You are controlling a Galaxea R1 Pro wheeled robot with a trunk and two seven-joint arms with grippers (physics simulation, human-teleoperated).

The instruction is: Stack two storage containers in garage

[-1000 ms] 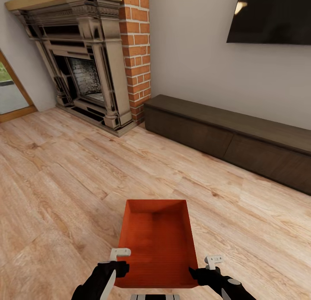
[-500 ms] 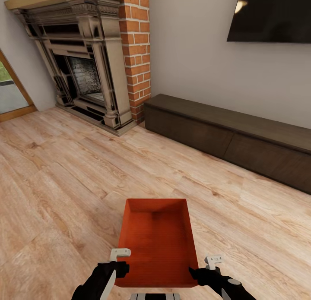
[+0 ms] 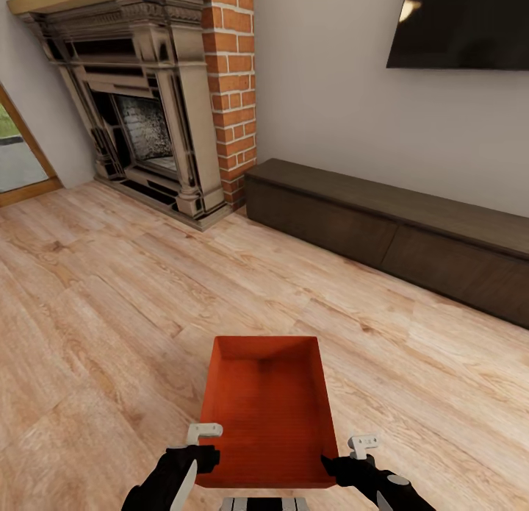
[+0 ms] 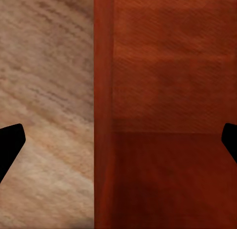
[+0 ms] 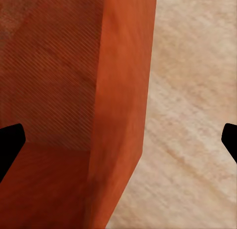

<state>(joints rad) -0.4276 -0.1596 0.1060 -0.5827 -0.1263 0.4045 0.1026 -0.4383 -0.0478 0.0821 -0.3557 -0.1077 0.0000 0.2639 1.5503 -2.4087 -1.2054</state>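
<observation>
1. Far left of the head view: a wood-framed glazed doorway [image 3: 16,154] stands in the corner of the room.
2. Beside it, an ornate grey carved fireplace [image 3: 139,106] with a pale wood mantel sits against a red brick chimney [image 3: 234,84].
3. The light wood plank floor [image 3: 110,305] runs from the fireplace base to the near edge of the view.
4. Left gripper [image 3: 192,452]: black, with a white bracket above it, at the left wall of the orange-red open rectangular storage container [image 3: 268,415]. In the left wrist view the fingers [image 4: 10,145] stand wide apart, one over the floor and one over the box interior, with the container wall [image 4: 103,110] between them. Whether they press on the wall cannot be told.
5. The container sits low and central, between the two grippers, lidless and with nothing inside. Whether it rests on the planks or is held above them cannot be told.
6. Right gripper [image 3: 344,463]: at the right wall of the container. In the right wrist view its fingers [image 5: 11,145] also straddle the wall [image 5: 123,110], spread wide; contact cannot be told.
7. Right of the chimney, a long dark low cabinet [image 3: 397,235] lines the pale wall below a black wall-mounted TV [image 3: 459,26].
</observation>
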